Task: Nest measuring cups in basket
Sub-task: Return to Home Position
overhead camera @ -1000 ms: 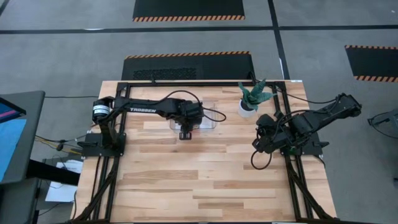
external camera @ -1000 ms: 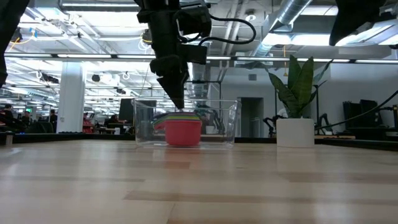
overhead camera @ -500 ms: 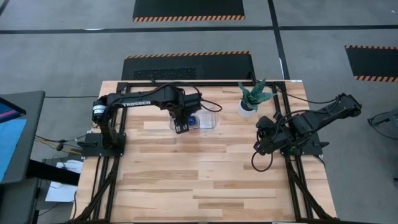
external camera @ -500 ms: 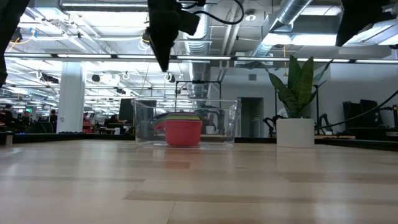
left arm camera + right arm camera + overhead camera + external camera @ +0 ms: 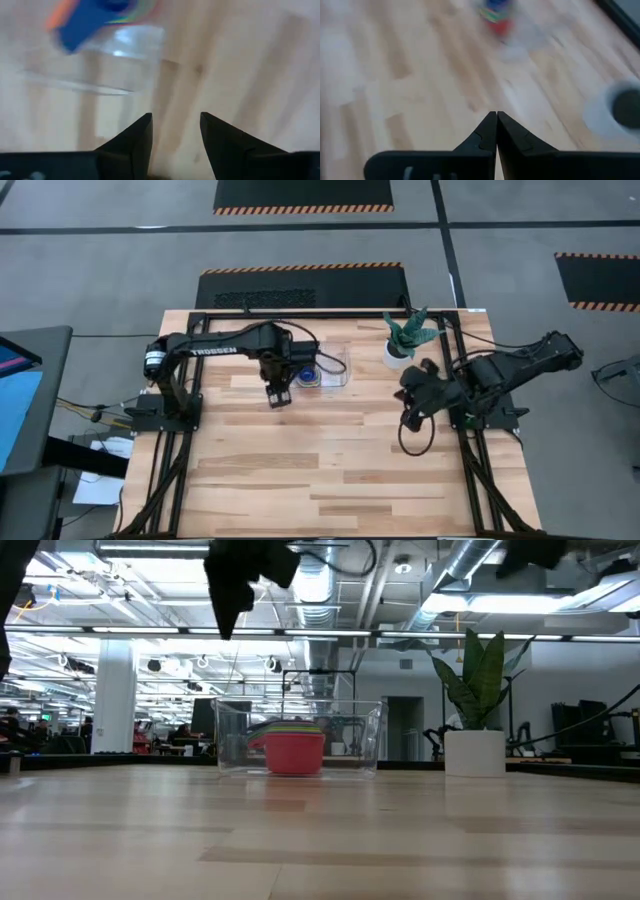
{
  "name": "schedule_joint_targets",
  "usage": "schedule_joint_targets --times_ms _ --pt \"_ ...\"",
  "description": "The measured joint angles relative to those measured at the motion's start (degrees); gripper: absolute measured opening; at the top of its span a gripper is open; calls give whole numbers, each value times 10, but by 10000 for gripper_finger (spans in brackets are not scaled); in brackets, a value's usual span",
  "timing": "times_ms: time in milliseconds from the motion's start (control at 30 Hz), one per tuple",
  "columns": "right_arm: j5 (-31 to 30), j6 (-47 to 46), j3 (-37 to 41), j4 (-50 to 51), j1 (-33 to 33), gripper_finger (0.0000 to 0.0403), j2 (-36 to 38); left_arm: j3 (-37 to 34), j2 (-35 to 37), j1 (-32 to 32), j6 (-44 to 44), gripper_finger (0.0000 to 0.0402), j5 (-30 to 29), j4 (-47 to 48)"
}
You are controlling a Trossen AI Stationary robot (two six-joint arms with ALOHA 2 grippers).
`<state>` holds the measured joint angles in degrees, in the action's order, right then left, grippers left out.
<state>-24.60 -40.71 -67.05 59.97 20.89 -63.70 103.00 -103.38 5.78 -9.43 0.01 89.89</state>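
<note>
The measuring cups (image 5: 311, 373) sit as one nested stack inside the basket (image 5: 335, 364), which stands on the bench (image 5: 330, 465) toward its far edge, between the two arms and beside a white pot with a green plant (image 5: 398, 350). From above, a blue cup shows on top of the stack. From bench height a red cup faces the camera behind the clear wall, with green, yellow and teal rims layered above it. How many cups are in the stack cannot be counted. No loose cup shows anywhere on the bare wood, so the nesting itself looks complete.

The left end effector (image 5: 277, 395) hangs just beside the basket on its near left side, clear of the rim and high above the wood. In its wrist view the two dark fingers stand apart with nothing between them, and the basket corner and a blue handle lie ahead of them. The right end effector (image 5: 409, 418) waits near the right edge of the bench, well apart from the basket. Its fingers are pressed together on nothing.

By my reading, what is left is only housekeeping: both arms need to fold back to their rest poses. Nothing in the basket seems to call for further handling, provided the stack sits as level as it appears from the side.
</note>
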Motion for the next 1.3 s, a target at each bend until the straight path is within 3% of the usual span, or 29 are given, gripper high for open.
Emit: schedule_joint_targets --times_ms 67,133,233,300,433,567,767,900,1000,1300 --pt "36 88 -1 -46 -1 33 9 -9 21 -6 49 153 46 -4" --pt "32 168 3 -96 4 33 26 -30 68 -7 70 153 66 -35" --pt "20 253 48 -180 9 33 75 -118 178 3 100 153 85 -132" --pt "31 285 99 -242 6 33 119 -208 273 15 121 153 133 -237" --pt "87 325 232 -397 -8 33 232 -425 471 48 149 153 290 -480" --pt "152 347 377 -552 -34 33 348 -635 625 89 69 153 355 -746" --pt "164 322 540 -667 -58 33 492 -895 744 124 -117 153 341 -1046" --pt "168 322 582 -661 -69 33 561 -987 782 126 -153 153 230 -1173" --pt "168 322 592 -621 -77 33 597 -1021 794 121 -154 153 158 -1194" --pt "171 322 612 -550 -100 33 636 -1024 798 115 -110 153 95 -1204"
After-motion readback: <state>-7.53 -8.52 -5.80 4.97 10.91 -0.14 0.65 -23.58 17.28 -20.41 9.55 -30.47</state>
